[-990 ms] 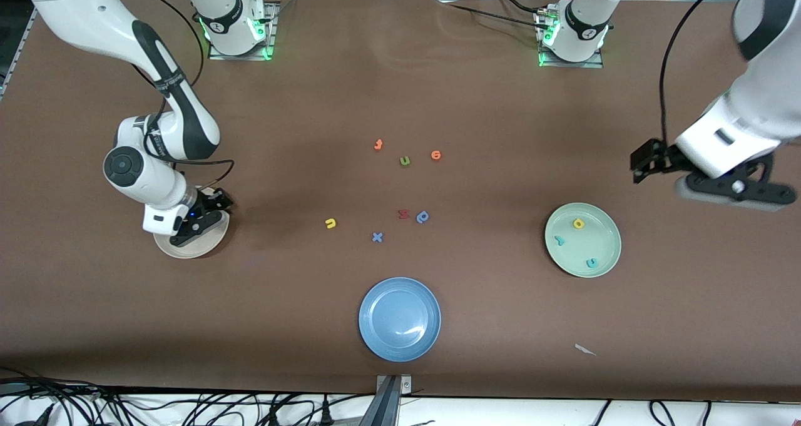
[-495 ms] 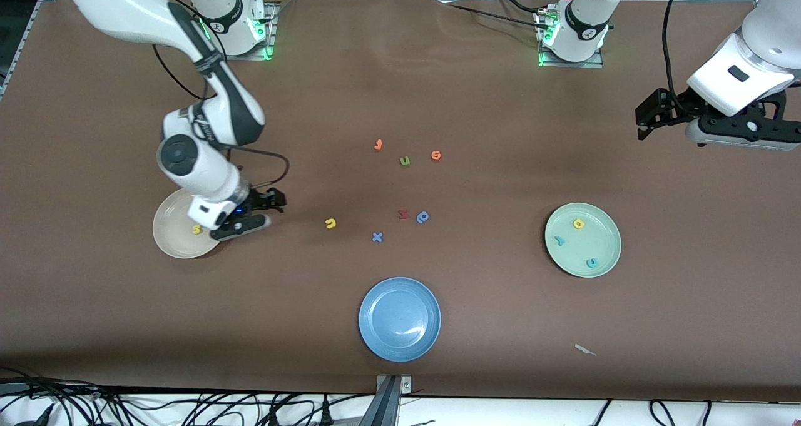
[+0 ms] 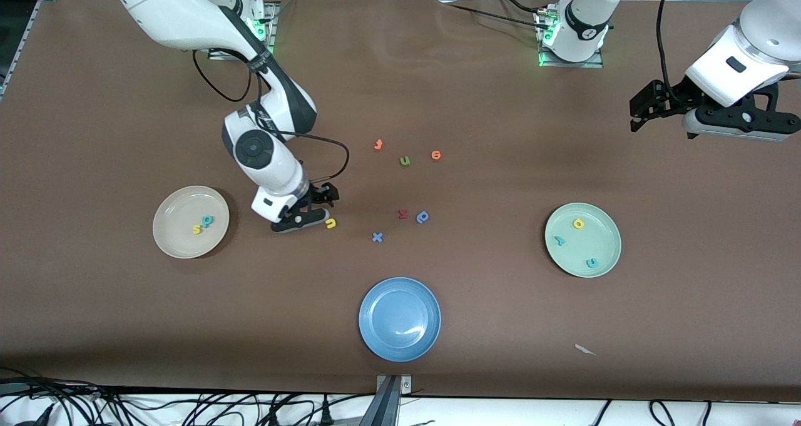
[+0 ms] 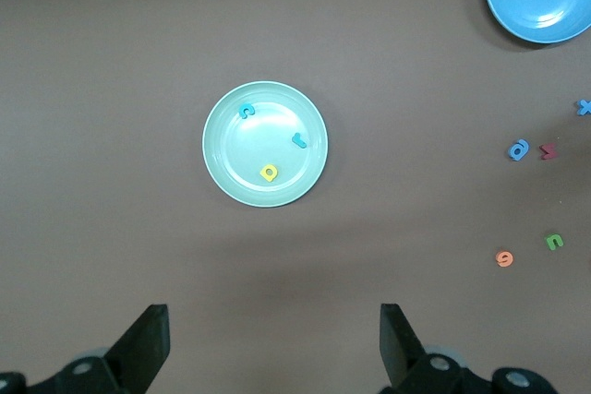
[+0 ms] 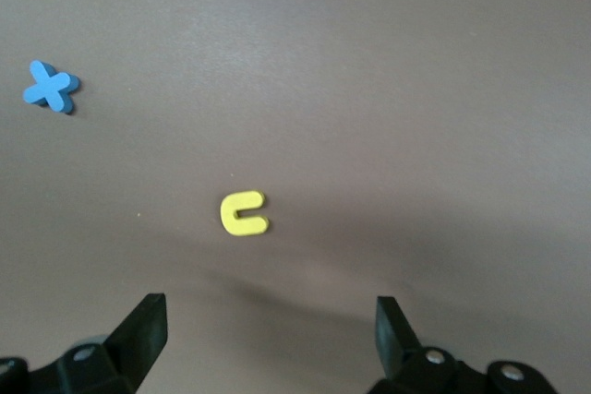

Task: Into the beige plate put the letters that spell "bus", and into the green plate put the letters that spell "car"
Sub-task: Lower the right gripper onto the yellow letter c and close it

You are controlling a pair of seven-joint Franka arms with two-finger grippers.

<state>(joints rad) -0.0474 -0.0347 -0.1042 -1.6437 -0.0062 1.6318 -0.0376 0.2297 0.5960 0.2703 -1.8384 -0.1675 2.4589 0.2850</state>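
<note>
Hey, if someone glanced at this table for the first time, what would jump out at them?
Probably the right gripper, open and low over the table right beside the yellow u. Then the three plates: the beige plate holding two letters, the green plate holding three, and the blue plate nearest the front camera.

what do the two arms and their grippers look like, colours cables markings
Both arms are glossy white with black joint bands. The right arm has a round black disc on its wrist and a thin black cable looping off it. The left arm trails a black cable too. The right gripper and left gripper are black two-finger units. Both bases glow green.
</note>
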